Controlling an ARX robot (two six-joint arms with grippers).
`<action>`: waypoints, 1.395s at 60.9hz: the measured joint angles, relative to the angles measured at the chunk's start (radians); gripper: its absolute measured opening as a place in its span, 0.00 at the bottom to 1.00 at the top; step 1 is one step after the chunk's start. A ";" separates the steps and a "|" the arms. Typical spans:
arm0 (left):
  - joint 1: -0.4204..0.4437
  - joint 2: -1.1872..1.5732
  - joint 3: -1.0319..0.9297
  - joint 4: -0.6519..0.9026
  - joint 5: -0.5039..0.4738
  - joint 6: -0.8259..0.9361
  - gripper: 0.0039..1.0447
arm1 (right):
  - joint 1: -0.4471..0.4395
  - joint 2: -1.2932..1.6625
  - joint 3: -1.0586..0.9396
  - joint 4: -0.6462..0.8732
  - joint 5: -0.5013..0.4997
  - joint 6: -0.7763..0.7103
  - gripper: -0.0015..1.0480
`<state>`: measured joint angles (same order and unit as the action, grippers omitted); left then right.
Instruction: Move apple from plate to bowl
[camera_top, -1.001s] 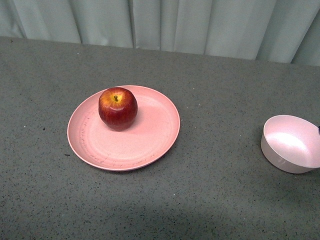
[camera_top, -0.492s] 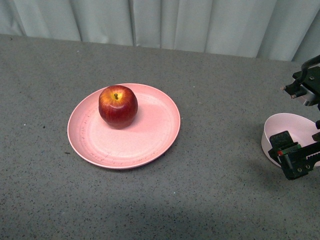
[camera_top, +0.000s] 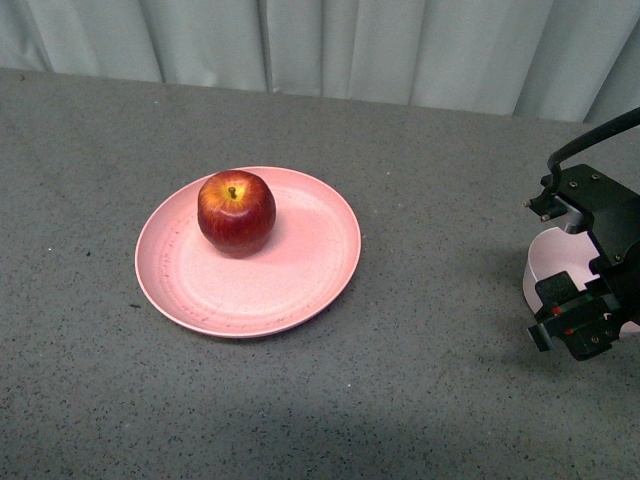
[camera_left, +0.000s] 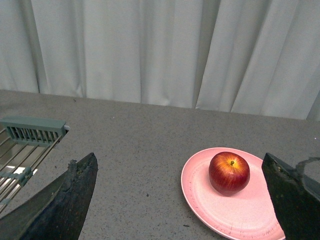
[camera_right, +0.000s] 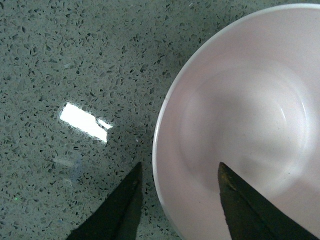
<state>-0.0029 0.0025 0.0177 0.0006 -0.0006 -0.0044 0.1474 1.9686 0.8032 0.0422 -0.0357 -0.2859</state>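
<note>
apple (camera_top: 236, 212) glossy dark red, yellow round the stem, sits back-left on plate (camera_top: 300, 280) | front view and its wrist view both show me right gripper (camera_right: 179, 166) closing astride bowl (camera_right: 240, 100) rim | left gripper (camera_left: 179, 157) spread wide, its view alone catches a rack (camera_left: 30, 131) | grey table (camera_top: 400, 380)

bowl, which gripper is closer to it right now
Right. The right gripper is down at the bowl, closing, one finger either side of its rim. The left gripper is outside the front view; its camera shows the apple and plate, no bowl.
</note>
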 joint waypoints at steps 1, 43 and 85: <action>0.000 0.000 0.000 0.000 0.000 0.000 0.94 | 0.000 0.001 0.001 -0.001 0.000 0.000 0.34; 0.000 0.000 0.000 0.000 0.000 0.000 0.94 | 0.098 -0.145 0.068 -0.084 -0.254 0.040 0.01; 0.000 0.000 0.000 0.000 0.000 0.000 0.94 | 0.268 0.067 0.267 -0.150 -0.212 0.110 0.08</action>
<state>-0.0029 0.0025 0.0177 0.0006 -0.0010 -0.0048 0.4152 2.0354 1.0706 -0.1078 -0.2481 -0.1761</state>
